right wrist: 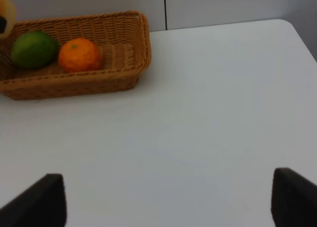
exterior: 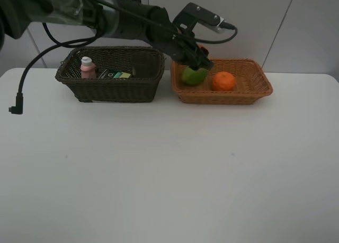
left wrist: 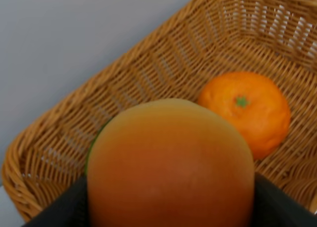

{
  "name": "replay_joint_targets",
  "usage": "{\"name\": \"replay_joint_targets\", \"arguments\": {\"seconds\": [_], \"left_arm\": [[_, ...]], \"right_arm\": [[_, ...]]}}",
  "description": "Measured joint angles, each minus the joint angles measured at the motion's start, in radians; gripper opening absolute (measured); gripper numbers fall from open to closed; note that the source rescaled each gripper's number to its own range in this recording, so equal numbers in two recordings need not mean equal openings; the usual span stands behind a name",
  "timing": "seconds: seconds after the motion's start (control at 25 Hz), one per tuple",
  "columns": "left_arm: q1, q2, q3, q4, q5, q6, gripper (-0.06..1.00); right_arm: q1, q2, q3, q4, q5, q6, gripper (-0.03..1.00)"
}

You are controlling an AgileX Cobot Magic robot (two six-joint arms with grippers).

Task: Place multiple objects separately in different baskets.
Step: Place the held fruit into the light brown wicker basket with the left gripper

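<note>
Firmly clamped: left tool (left wrist: 171, 207) on round fruit (left wrist: 171, 162), over tan basket (left wrist: 59, 138). Smooth, firm, likely rolls; best gripped across the middle. Right tool (right wrist: 168, 200) apart, empty.

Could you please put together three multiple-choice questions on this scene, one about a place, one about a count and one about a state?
1. Where does the orange tangerine lie?
A. In the light orange-tan woven wicker basket
B. In the dark brown woven wicker basket
C. On the white table

2. How many fruits already rest in the light basket, not counting any held one?
A. None
B. Two
C. Four

3. What is the left gripper doing?
A. Hanging empty above the table
B. Gripping the pink white-capped bottle
C. Holding the red-orange round fruit above the light basket

Answers:
1. A, the tangerine sits on the tan weave beside the green lime.
2. B, only the lime and the tangerine lie there in the right wrist view.
3. C, the left wrist view shows the fruit between the dark fingers, above the basket floor.
</note>
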Motion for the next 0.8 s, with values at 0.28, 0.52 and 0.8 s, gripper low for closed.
{"name": "replay_joint_targets", "arguments": {"seconds": [0.28, 0.52, 0.8], "left_arm": [[-0.016, 0.065, 0.0, -0.033, -0.036, 0.0, 0.75], [-0.022, 0.074, 0.0, -0.035, -0.041, 0.0, 0.75], [-0.022, 0.074, 0.0, -0.041, -0.037, 0.0, 0.82]], "right_arm": [[0.0, 0.0, 0.0, 0.0, 0.0, 0.0, 0.67], [0.0, 0.0, 0.0, 0.0, 0.0, 0.0, 0.67], [0.0, 0.0, 0.0, 0.0, 0.0, 0.0, 0.67]]}}
